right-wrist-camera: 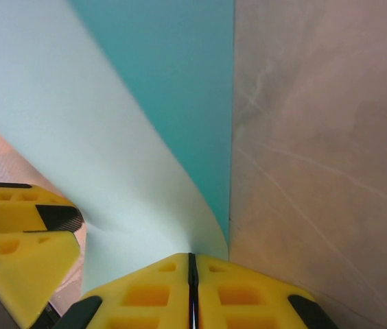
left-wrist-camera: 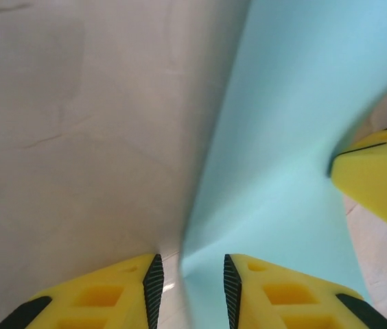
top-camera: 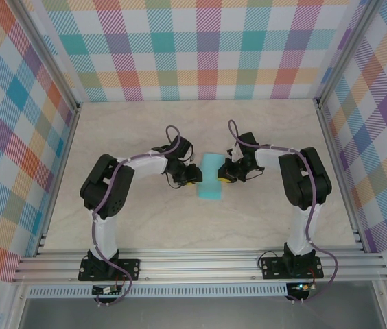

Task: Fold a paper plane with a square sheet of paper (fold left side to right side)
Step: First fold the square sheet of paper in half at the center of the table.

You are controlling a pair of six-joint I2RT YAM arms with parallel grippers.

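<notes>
Two arms meet over the middle of the table (top-camera: 262, 226), and the square sheet of paper (top-camera: 210, 179) lies btwn them, well clear of every table edge. Its long axis runs far edge to near edge, w/ a pinched-in waist where both tools reach it.

Your left arm (top-camera: 111, 185) comes in from the sheet's left side and your right arm (top-camera: 303, 178) from its right. Both wrists sit about level w/ the waist, so neither is clearly nearer.

Your right gripper (right-wrist-camera: 192, 264) is clenched, fingers (right-wrist-camera: 145, 295) pressed together w/ no gap. The paler upper layer curls down into that seam, so you're nipping the sheet at its right edge. A darker layer lies flat on the table beneath.

Your left gripper (left-wrist-camera: 190, 274) stands part-way apart, w/ a clear gap btwn the pads (left-wrist-camera: 154, 284). The sheet's left edge dips toward that gap, but nothing looks clamped there.

My read: what matters next is the lifted layer vs the right edge. It should land flush along that edge, parallel to the long axis, w/ the left tool free to press the crease.
</notes>
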